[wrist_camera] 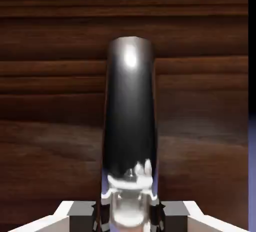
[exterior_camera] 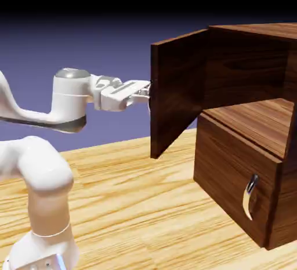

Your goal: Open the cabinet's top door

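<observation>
The dark walnut cabinet (exterior_camera: 249,164) stands at the exterior view's right. Its top door (exterior_camera: 177,97) is swung well out toward the arm, and the shelf space behind it shows. My gripper (exterior_camera: 146,93) presses against the door's outer face at its free edge, shut on the door's silver handle. In the hand view that handle (wrist_camera: 130,126) fills the middle as a shiny dark bar between my fingers (wrist_camera: 82,218), with the door's wood (wrist_camera: 50,101) behind it. The lower panel is closed, its curved silver handle (exterior_camera: 250,196) untouched.
The cabinet rests on a light wooden table (exterior_camera: 145,205). My white arm (exterior_camera: 43,187) rises from the lower left and reaches right at the door's height.
</observation>
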